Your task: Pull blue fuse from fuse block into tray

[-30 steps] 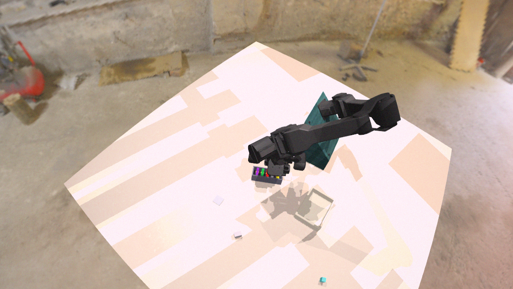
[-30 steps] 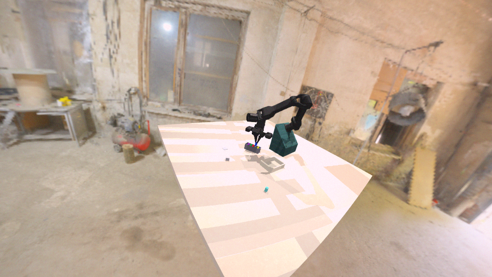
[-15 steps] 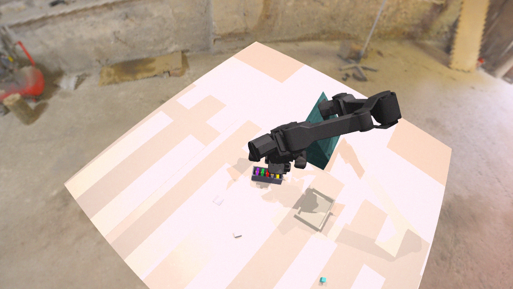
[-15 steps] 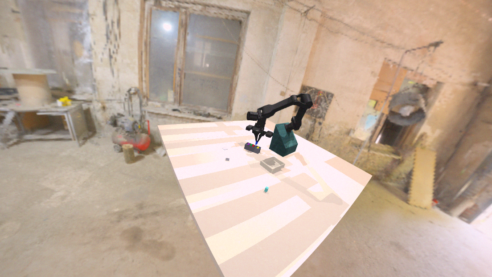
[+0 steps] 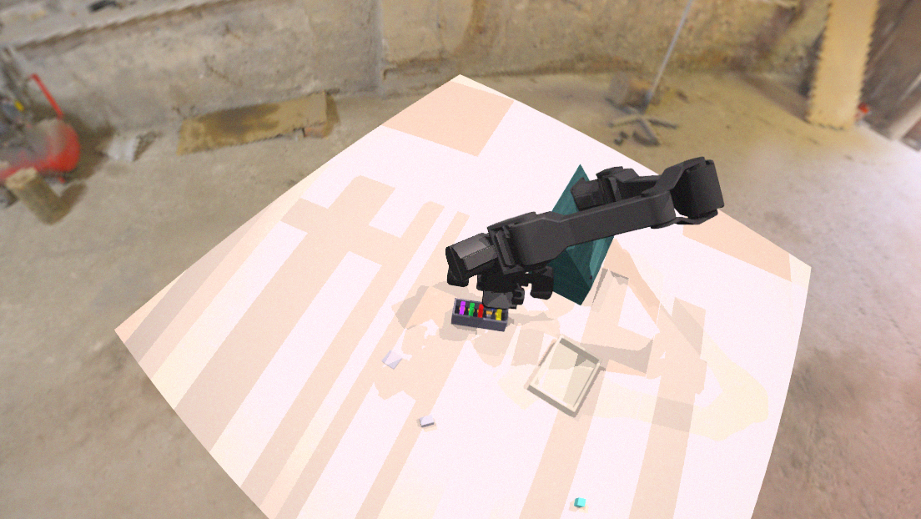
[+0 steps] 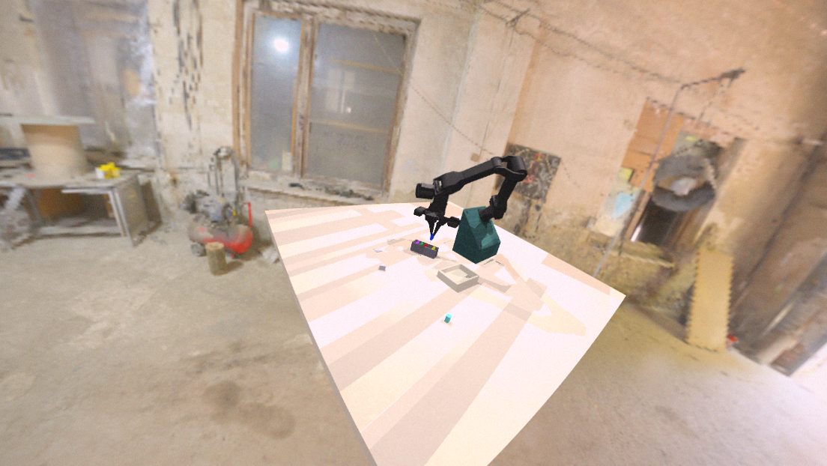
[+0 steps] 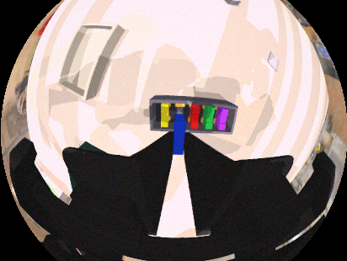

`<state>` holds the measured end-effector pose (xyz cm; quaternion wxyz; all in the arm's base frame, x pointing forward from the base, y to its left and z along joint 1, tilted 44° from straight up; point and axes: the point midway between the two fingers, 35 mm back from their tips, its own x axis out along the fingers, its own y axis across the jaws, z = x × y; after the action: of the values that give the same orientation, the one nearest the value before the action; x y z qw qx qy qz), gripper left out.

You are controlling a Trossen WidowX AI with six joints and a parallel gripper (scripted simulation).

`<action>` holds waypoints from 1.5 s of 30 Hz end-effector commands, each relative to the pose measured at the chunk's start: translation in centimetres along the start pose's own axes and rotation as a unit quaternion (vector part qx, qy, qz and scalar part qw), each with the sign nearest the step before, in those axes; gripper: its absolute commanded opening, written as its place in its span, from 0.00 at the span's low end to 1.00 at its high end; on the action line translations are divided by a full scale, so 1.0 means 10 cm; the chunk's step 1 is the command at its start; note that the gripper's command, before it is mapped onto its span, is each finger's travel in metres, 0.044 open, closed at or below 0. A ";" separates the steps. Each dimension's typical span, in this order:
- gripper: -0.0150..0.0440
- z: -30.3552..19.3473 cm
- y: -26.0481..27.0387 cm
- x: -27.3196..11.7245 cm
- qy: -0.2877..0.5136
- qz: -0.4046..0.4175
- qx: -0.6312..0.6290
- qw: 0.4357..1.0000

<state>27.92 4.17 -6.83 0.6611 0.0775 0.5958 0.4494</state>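
My gripper (image 7: 178, 137) (image 6: 431, 235) is shut on the blue fuse (image 7: 179, 130) (image 6: 431, 237), which hangs clear above the fuse block (image 5: 478, 324) (image 6: 424, 252) (image 7: 194, 99). An open slot shows in the block between the yellow fuse (image 5: 498, 314) (image 7: 164, 115) and the red fuse (image 5: 480, 311) (image 7: 194, 117). The green fuse (image 5: 471, 309) (image 7: 209, 118) and the purple fuse (image 5: 461, 307) (image 7: 223, 119) stand beyond the red one. The beige tray (image 5: 547, 398) (image 6: 452, 285) (image 7: 101, 63) is empty. In the top view the arm hides the blue fuse.
The teal arm base (image 5: 577, 274) (image 6: 476, 240) stands behind the tray. A small cyan block (image 5: 580, 501) (image 6: 447, 318) lies toward the front. Two small pale pieces, one flat (image 5: 391, 359) and one thicker (image 5: 426, 420), lie left of the tray.
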 end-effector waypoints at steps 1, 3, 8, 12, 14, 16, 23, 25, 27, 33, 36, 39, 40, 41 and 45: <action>0.25 0.13 0.09 -0.03 0.001 -0.006 -0.002 1.000; 0.25 0.23 0.18 -0.03 0.002 -0.009 -0.002 1.000; 0.25 0.47 0.45 -0.04 0.002 -0.012 -0.001 1.000; 0.25 0.64 0.70 -0.03 0.002 -0.013 -0.002 1.000; 0.25 0.72 0.83 -0.03 0.001 -0.012 -0.002 1.000; 0.25 0.79 0.97 -0.03 0.001 -0.011 -0.002 1.000; 0.25 0.99 1.49 -0.02 -0.002 -0.003 -0.003 1.000; 0.25 1.02 1.63 -0.02 -0.003 0.001 -0.003 1.000; 0.25 1.04 1.68 -0.02 -0.003 0.002 -0.003 1.000; 0.25 1.04 1.68 0.00 -0.003 0.002 -0.003 1.000; 0.25 1.04 1.68 0.05 -0.003 0.002 -0.003 1.000; 0.25 1.04 1.68 0.10 -0.003 0.002 -0.003 1.000; 0.25 1.04 1.68 0.12 -0.003 0.002 -0.003 1.000; 0.25 1.04 1.68 0.13 -0.003 0.002 -0.003 1.000; 0.25 1.04 1.68 0.20 -0.003 0.002 -0.003 1.000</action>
<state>28.37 19.61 5.85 0.6633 0.0753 0.5889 0.4555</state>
